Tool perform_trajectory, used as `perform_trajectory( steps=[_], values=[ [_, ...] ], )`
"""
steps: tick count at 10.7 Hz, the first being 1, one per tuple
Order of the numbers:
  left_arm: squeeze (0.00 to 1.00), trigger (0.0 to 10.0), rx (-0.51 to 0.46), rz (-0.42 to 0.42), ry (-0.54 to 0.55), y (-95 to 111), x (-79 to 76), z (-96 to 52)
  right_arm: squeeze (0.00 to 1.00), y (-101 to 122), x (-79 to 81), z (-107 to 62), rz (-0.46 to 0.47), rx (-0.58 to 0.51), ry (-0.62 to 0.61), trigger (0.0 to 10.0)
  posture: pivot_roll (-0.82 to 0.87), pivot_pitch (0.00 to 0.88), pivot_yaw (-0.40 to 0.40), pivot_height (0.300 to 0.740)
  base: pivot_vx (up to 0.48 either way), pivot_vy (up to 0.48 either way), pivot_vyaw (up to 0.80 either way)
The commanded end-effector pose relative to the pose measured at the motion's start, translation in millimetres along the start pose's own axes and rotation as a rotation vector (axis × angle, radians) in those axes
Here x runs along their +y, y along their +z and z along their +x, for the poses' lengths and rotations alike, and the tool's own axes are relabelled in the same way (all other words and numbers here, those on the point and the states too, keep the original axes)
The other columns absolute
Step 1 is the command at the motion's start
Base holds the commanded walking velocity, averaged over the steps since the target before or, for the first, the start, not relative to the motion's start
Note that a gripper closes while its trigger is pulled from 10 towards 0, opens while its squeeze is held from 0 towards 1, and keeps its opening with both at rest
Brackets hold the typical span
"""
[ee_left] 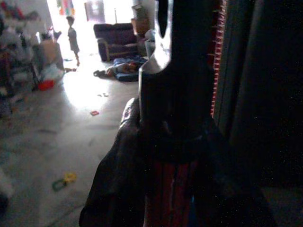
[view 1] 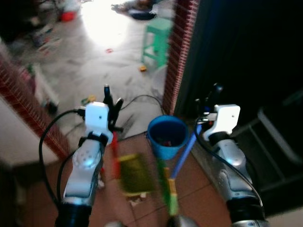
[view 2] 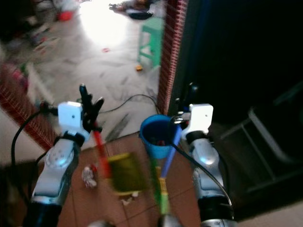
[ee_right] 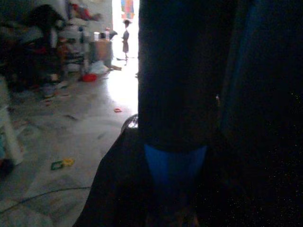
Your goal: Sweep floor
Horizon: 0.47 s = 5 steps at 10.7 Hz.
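Two long handles held low over the tiled floor [view 1: 199,189], red dustpan handle [view 1: 114,150] clamped in left gripper [view 1: 112,101] jaws, blue handle [view 1: 185,151] gripped by right gripper [view 1: 211,97], blue bucket [view 1: 167,137] between them, green stool [view 1: 158,40] beyond.

a green plastic stool [view 1: 158,40] is seen on the grey floor just beside a red brick pillar [view 1: 181,52]. a black cable [view 1: 142,98] is laid across the floor near the pillar's foot. small toys are scattered about, among them a yellow and green piece [ee_left: 64,180] and a red scrap [ee_left: 94,113]. a dark sofa [ee_left: 115,39] is set against the far wall, with a blue heap [ee_left: 124,71] before it. a person [ee_right: 125,39] is seen standing in the bright doorway.
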<state>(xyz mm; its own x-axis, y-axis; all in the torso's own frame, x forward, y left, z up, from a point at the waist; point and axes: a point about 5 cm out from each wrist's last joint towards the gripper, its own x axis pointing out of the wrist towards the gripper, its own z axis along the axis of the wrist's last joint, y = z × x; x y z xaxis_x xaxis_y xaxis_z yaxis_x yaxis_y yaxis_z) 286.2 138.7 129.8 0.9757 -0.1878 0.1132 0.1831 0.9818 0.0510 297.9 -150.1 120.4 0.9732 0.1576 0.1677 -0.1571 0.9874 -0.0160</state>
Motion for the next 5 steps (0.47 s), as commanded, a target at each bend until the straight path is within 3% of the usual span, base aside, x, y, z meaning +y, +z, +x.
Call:
perform_trajectory(
  steps=[1, 5],
  values=[
    [0.0, 10.0, -0.061, 0.039, 0.0, 15.4, 6.4, 3.1, 0.0, 5.7, 5.4, 3.8, -0.004, -0.023, 0.019, 10.0, 0.01, 0.0, -0.003, 0.74, 0.0, 0.0, 0.0],
    [0.0, 10.0, -0.066, 0.184, -0.1, 15.5, 15.6, 1.4, 0.0, 5.0, 5.3, 4.6, -0.006, -0.013, 0.03, 10.0, 0.01, 0.0, -0.012, 0.74, 0.0, 0.0, 0.0]
  ],
)
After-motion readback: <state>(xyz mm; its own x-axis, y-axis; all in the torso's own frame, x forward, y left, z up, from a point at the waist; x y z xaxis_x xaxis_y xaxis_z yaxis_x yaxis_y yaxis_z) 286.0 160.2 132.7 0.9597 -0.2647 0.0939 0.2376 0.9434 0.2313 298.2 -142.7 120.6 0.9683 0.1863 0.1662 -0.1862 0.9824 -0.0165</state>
